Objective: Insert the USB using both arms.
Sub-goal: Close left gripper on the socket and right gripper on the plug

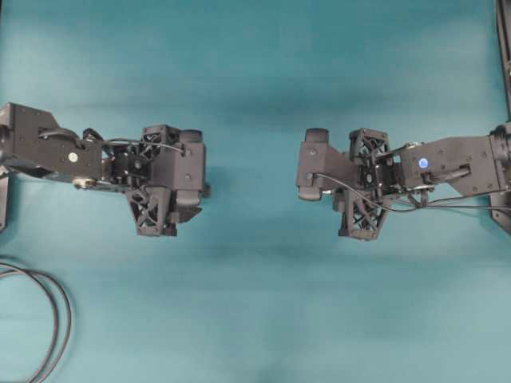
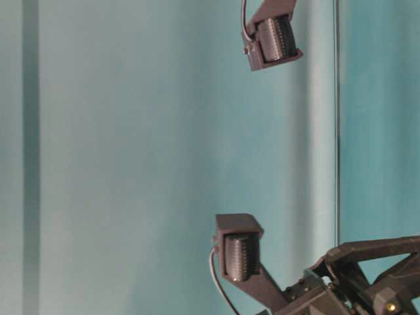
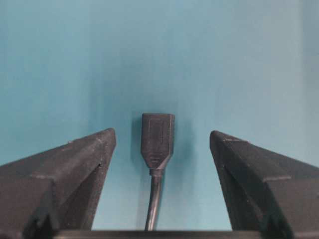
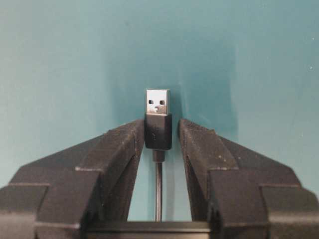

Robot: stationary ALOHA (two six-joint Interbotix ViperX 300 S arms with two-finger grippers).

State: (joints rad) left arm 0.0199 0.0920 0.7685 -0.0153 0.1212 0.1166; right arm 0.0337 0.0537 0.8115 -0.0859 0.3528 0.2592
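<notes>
1. The USB (image 4: 158, 112) is seen in the right wrist view as a small rectangular plug with a silvery metal tip and a short, smooth black body on a thin dark cable.
2. The right gripper (image 4: 158, 134) is partly open around the plug body; its two matte black wedge-shaped fingers (image 4: 117, 149) stand on either side of the body, and the metal tip projects beyond them.
3. The left gripper (image 3: 162, 142) is spread wide. One black socket end (image 3: 157, 139), boxy and tapering to its cable, lies between the two fingers without being touched.
4. Two black arms with lattice wrist frames face each other in the overhead view, well apart, over a smooth teal surface (image 1: 255, 319).
5. One looped black cable (image 1: 48, 319) lies at the lower left corner.
</notes>
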